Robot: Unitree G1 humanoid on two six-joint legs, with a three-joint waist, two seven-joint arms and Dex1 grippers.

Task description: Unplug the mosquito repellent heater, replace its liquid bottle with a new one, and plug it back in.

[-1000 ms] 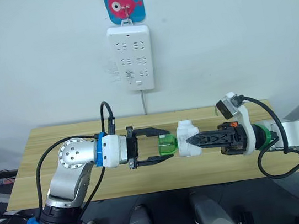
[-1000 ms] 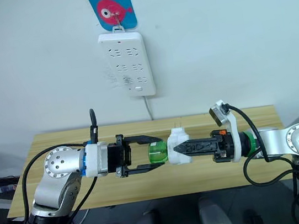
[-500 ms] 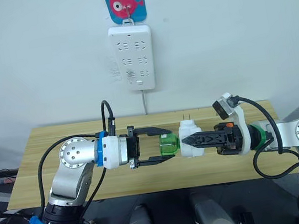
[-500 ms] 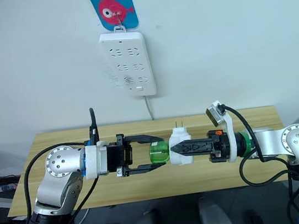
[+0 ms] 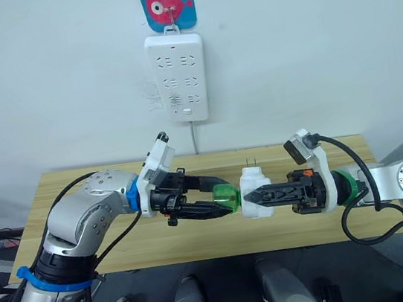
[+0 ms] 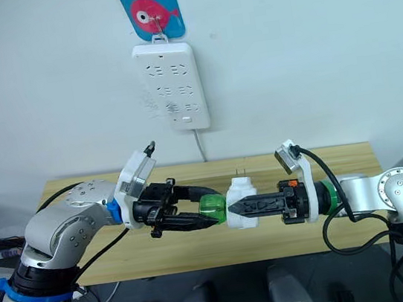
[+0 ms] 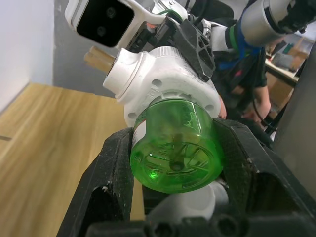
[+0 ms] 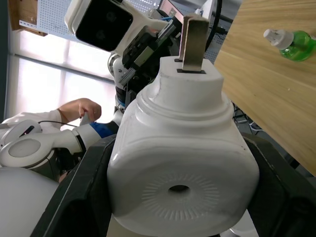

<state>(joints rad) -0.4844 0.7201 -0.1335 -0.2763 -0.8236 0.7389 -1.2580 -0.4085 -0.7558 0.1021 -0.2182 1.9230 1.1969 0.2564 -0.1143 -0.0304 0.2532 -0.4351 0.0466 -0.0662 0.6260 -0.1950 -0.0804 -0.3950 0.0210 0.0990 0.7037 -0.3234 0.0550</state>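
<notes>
The white mosquito repellent heater (image 5: 253, 191) hangs above the table's front edge, prongs (image 8: 193, 42) pointing up, with my right gripper (image 5: 259, 196) shut on its body. Its liquid bottle (image 5: 225, 196), translucent green, sticks out of the heater's left side, still seated in it. My left gripper (image 5: 221, 203) is shut on that bottle, and the left wrist view shows a black finger (image 7: 114, 168) pressed on each side of the bottle (image 7: 173, 148). The new one (image 8: 291, 42), green with a white cap, lies on the wooden table in the right wrist view.
A white power strip (image 5: 177, 77) hangs on the wall above the table (image 5: 80, 198), under a blue fish hook (image 5: 165, 2); its cord drops behind the table. A person's hand (image 8: 79, 108) shows in the background of the right wrist view.
My left wrist has rolled and its fingers are still closed on the green bottle. The heater in the right gripper still has its prongs pointing up.
</notes>
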